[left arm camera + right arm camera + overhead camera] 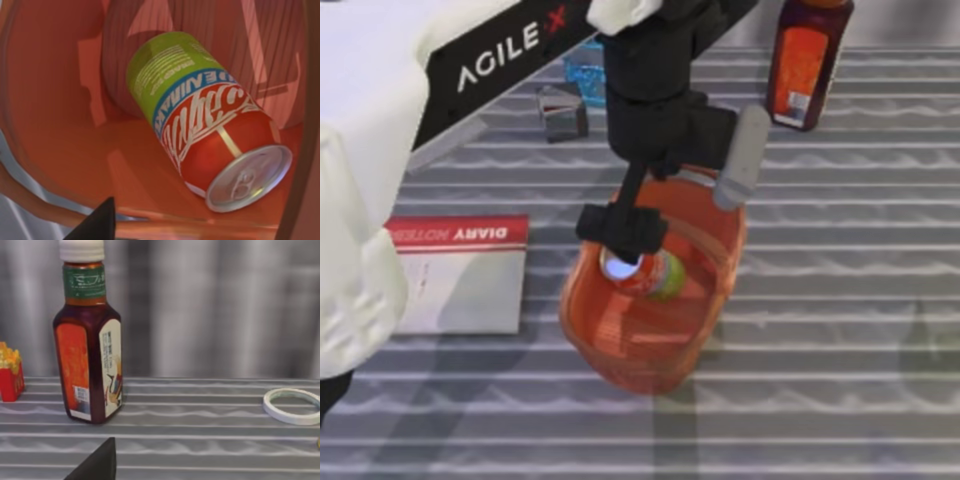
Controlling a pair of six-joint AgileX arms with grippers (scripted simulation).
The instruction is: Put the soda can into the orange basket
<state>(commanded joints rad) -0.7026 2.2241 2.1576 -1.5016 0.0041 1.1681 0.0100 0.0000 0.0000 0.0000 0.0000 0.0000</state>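
- Across the striped surface [840, 300], your biggest thing is the orange basket [582, 330], standing near the middle with its arched handle over it; the left arm reaches down into it from the top view's upper left.
- Beside it on the left lies a red-and-white diary notebook [460, 270]; a tall dark bottle [808, 62] stands well apart at the far right, with a small blue basket [584, 70] and a small dark block [562, 112] at the far side.
- You can see the soda can [200, 120] inside the basket, lying tilted against the wall, silver top toward the wrist camera, lime-green band deeper in.
- Your left gripper [620, 232] hangs just above the can's silver top. How wide it stands, you cannot tell; in the wrist view nothing grips the can, so it looks let go, as a judgement only.
- Risk one: the can leans and looks unsteady. Brushing it on the way out could roll it along the basket floor.
- Risk two: the handle arches close beside the arm. Lifting at a slant could catch it and drag or tip the basket, so a straight rise looks safest.
- Your right gripper is parked, facing the bottle and a white tape ring [292, 405]; its state you cannot tell.
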